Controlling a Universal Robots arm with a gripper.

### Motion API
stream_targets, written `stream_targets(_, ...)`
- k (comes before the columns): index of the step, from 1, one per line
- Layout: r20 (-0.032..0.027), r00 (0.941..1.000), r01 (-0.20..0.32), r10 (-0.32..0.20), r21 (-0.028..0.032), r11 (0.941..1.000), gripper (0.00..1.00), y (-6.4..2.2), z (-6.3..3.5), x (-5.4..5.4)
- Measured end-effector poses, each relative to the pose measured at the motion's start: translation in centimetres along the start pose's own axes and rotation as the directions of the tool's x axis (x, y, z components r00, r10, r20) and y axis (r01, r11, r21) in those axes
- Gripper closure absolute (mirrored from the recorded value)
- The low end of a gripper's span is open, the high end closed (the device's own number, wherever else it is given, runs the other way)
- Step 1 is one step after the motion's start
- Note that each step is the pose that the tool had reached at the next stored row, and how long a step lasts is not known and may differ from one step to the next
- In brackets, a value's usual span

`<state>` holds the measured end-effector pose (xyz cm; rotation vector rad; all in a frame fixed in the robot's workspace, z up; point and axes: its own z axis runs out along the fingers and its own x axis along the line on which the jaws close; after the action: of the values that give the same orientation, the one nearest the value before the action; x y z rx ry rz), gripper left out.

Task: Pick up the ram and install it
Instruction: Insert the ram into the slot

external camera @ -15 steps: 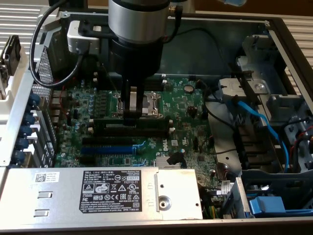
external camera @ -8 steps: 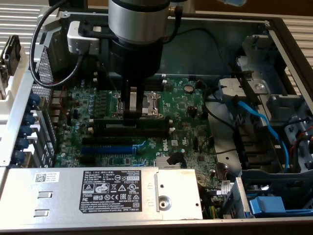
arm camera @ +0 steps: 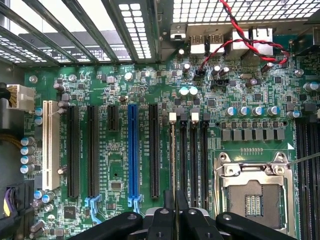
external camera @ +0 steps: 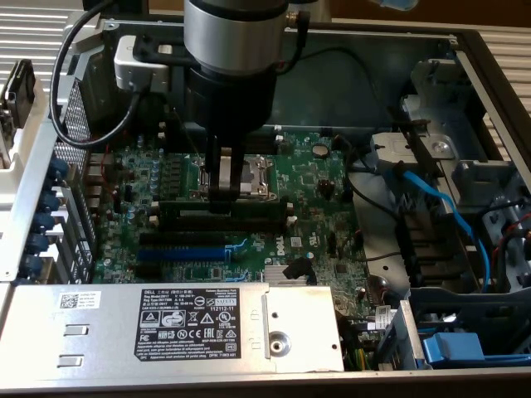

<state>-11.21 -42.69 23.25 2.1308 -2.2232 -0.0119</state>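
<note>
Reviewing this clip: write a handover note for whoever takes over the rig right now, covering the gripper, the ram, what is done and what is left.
Gripper: shut on the ram, holding it from above near its middle.
Ram: on edge, lengthwise along the black memory slots beside the processor socket. Seen edge-on from the wrist, it lines up with one slot.
Done: ram picked up and brought to the slots.
Left: whether it is pressed fully home cannot be told, and the gripper has not let go.
</note>
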Motion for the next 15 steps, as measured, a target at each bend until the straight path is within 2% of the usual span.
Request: stream_targets(15,0.0005,1.0,0.0,0.0,0.0001,1.0,0.87,0.15,0.14,0.0)
